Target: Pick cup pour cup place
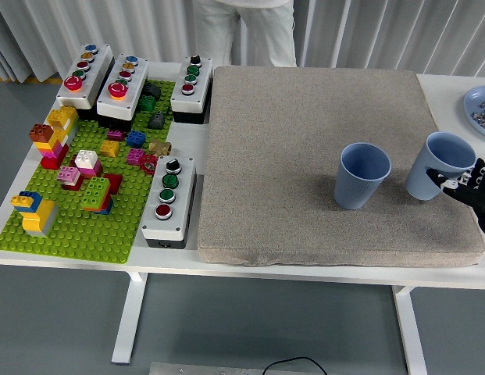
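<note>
Item: right-hand blue cup [443, 166], on the grey pad [304, 141] near its right edge, tipped a little so the mouth faces up and right. The right hand [470, 190] comes in from the right edge, its black fingers [445, 178] curled against the cup's near right side; it appears to have hold of the cup, though most of the hand is cut off by the picture's edge.

Item: second blue cup [362, 174], upright, open mouth up, just left of the held one and apart from it. This is the relation that counts: the receiving cup lies directly left of the hand, with bare pad between and nothing in the path.

Left hand: not seen.

Surroundings, all well left of both cups: green brick baseplate [70, 226] with coloured bricks, and four button boxes [168, 199]. At the far right, a blue plate [480, 109] on the white table [453, 86]. A person [250, 27] stands at the far side, hands not in view.
</note>
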